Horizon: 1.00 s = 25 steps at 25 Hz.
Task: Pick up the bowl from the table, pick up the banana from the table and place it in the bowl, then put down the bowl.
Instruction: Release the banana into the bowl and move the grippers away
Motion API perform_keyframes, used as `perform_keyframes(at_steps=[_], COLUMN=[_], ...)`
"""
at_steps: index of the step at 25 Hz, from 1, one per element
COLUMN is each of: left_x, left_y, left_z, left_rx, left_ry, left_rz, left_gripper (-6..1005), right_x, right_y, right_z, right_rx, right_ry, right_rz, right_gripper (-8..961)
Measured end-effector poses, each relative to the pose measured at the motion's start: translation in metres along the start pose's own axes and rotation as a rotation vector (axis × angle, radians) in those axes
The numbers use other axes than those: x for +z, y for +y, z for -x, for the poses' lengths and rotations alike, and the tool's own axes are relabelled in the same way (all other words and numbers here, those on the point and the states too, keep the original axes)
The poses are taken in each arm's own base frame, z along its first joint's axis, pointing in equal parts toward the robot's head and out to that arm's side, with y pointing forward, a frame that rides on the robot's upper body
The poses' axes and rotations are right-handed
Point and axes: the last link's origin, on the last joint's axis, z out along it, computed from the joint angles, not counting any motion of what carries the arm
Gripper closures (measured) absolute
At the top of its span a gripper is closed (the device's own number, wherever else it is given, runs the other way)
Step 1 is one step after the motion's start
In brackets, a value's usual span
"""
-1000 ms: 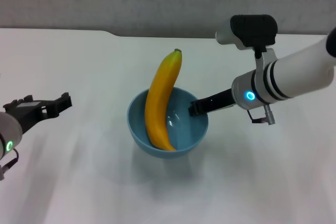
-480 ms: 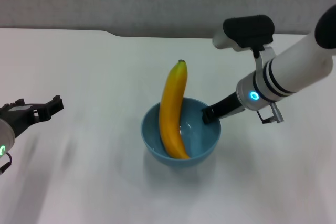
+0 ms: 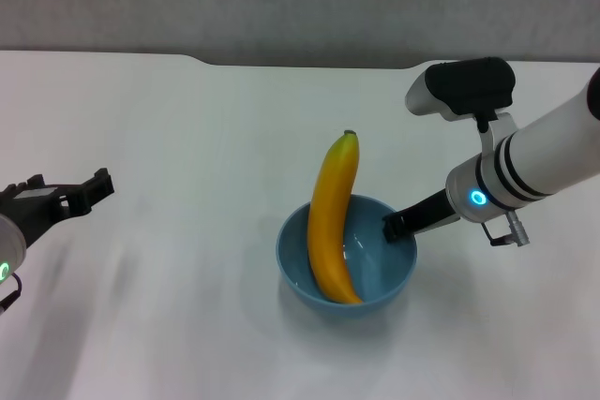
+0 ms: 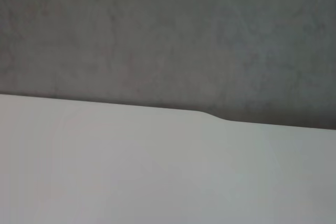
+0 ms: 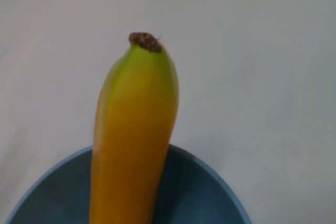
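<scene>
The bowl (image 3: 347, 263) is seen on the white table (image 3: 187, 138), right of centre toward 5 o'clock in the head view, whether resting on the surface or held just above it cannot be told. The banana (image 3: 333, 222) is stood inside it, lower end down on the bowl's floor, upper part leaned out over the rim at 12 o'clock, dark stem tip uppermost. The right tool (image 3: 399, 226) is noted at the bowl's 3 o'clock rim, dark fingers pinched on the rim wall, with the white forearm and its blue light trailing away toward 3 o'clock. In the right wrist view the banana (image 5: 134, 140) is seen side-on, rising out of the bowl (image 5: 210, 182), brown tip at the top, with bare table (image 5: 262, 51) beyond. The left tool (image 3: 70, 194) is held well apart from the bowl, at 9 o'clock near the edge of the head view, fingers spread and nothing between them. In the left wrist view only the table (image 4: 157, 171), its far edge with the shallow notch, and a grey wall (image 4: 157, 35) are recorded.
</scene>
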Motion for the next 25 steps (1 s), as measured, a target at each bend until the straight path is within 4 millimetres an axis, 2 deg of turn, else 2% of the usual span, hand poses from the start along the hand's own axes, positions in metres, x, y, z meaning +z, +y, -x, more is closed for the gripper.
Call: perform_keyframes(at_steps=[23,25], left_x=[-0.0003,-0.0004], left_y=[0.0006,0.0008], left_z=[-0.0005,-0.0003], left_rx=[-0.001,-0.001], left_ry=[0.009,0.009], left_rz=[0.004,0.005], left_gripper=[96,96], right_x=[0.0008,0.0013], right_y=[-0.0057,-0.0052], right_z=[-0.0033,-0.0038], right_rx=[-0.012,-0.022], right_ry=[-0.055,-0.056], right_rz=[-0.006,-0.005], right_gripper=[811,739])
